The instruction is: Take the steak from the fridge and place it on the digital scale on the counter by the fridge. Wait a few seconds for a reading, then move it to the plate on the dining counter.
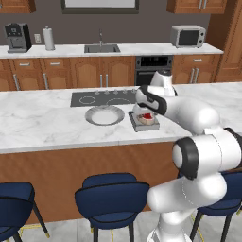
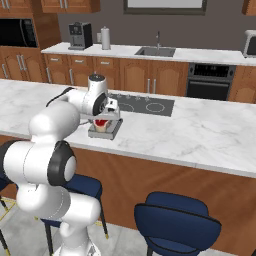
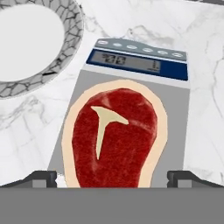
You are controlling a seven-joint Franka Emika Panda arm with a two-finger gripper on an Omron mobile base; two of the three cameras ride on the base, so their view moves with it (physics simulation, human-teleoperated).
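The raw red steak with its pale tan rim (image 3: 114, 139) lies flat on the flat grey digital scale (image 3: 175, 113), which sits on the white grey-veined marble dining counter (image 1: 42, 120) just beside the round grey-white plate (image 1: 104, 115). The two-finger gripper (image 3: 112, 177) hovers directly over the meat with its dark tips spread wide to either side, holding nothing. The weighing step looks to be in hand — the steak rests for a reading. The next move would call for closing on the meat and carrying it the short way to the plate. The hand view shows the scale's blue display panel (image 3: 139, 64) and the T-shaped bone mark; the base views show only a red speck under the hand.
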